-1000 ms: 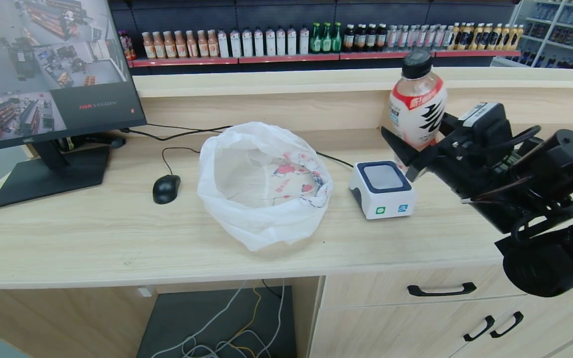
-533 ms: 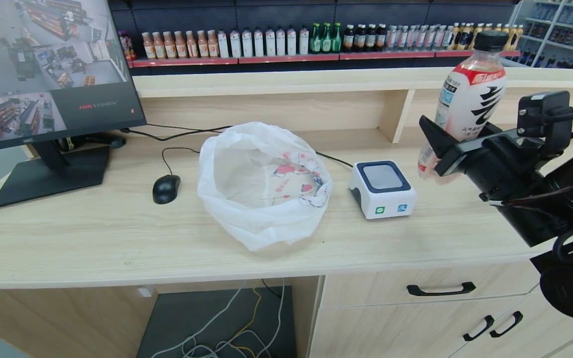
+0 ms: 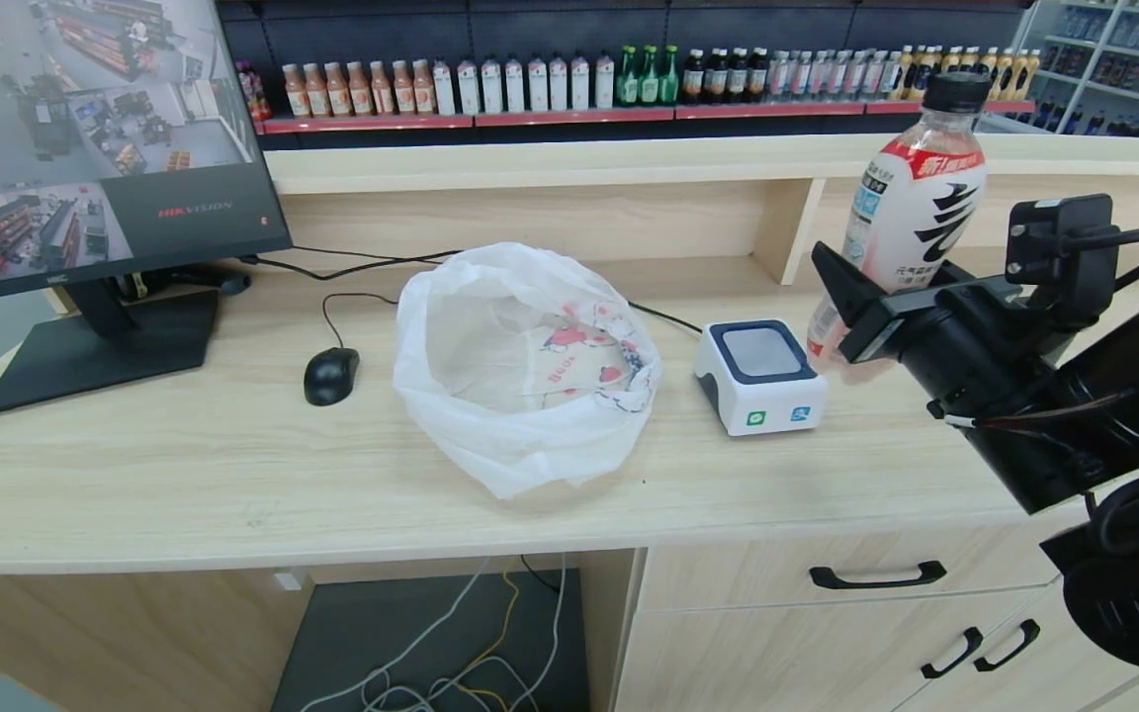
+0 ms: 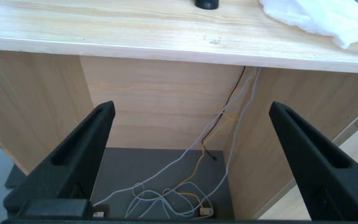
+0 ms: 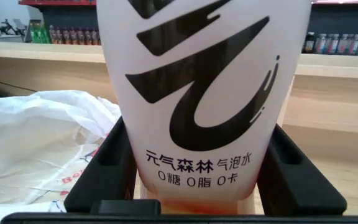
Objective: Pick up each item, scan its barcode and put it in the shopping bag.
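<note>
Bottle (image 3: 911, 213), clamped in right tool (image 5: 197, 180), has edged toward scanner (image 3: 759, 376), perhaps slightly lower; left tool (image 4: 191, 149) gapes empty.

One held bottle (image 3: 911, 213), one bag (image 3: 520, 396), one scanner (image 3: 760, 381)

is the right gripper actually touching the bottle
Touching. The right wrist view shows the right gripper with its fingers pressed against both sides of the bottle.

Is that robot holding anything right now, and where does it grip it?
The right gripper is shut on the drink bottle, clamping its lower body. The left gripper is open and holds nothing.
</note>
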{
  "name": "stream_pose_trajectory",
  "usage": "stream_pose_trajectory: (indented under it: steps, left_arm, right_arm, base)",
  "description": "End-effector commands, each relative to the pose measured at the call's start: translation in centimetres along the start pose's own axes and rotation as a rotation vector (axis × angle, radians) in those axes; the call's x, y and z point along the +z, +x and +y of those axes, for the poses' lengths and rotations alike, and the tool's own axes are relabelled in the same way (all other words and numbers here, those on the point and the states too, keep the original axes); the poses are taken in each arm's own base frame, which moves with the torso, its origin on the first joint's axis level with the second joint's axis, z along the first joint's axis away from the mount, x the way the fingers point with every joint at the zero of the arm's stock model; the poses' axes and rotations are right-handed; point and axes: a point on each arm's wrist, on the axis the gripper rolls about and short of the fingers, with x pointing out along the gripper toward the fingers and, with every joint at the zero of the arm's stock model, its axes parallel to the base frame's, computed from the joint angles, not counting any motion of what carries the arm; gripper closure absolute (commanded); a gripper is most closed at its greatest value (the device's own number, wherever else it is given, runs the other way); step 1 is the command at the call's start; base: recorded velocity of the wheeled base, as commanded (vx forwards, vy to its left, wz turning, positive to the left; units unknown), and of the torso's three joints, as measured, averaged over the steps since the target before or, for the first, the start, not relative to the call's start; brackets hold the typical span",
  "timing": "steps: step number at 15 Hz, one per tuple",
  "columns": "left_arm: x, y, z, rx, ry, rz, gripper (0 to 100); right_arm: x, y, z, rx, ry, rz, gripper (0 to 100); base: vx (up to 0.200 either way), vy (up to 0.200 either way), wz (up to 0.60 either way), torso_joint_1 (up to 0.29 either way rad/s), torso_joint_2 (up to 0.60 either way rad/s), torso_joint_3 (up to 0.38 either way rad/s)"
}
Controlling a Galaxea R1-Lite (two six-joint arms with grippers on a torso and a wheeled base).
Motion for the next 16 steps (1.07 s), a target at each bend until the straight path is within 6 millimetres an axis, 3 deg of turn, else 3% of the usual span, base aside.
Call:
stream_pose_trajectory:
  steps: [1,5,16]
  left_arm:
    - [0.00,0.00,0.00,0.001,0.000,0.000,0]
    - [0.00,0.00,0.00,0.001,0.000,0.000,0]
    - [0.00,0.00,0.00,0.001,-0.003,0.000,0]
  right_arm:
    - [-0.66,0.21,0.23,0.006,0.002,0.016,100]
    - [-0.33,0.51,0.96,0.026,0.018,-0.003,100]
    - [-0.57,0.56,0.81,0.021,0.029,0.004,100]
  base:
    - [0.000,0.000,0.00,0.000,0.00,0.000]
    - [0.000,0.000,0.00,0.000,0.00,0.000]
    - [0.000,0.200,0.00,0.002,0.00,0.002]
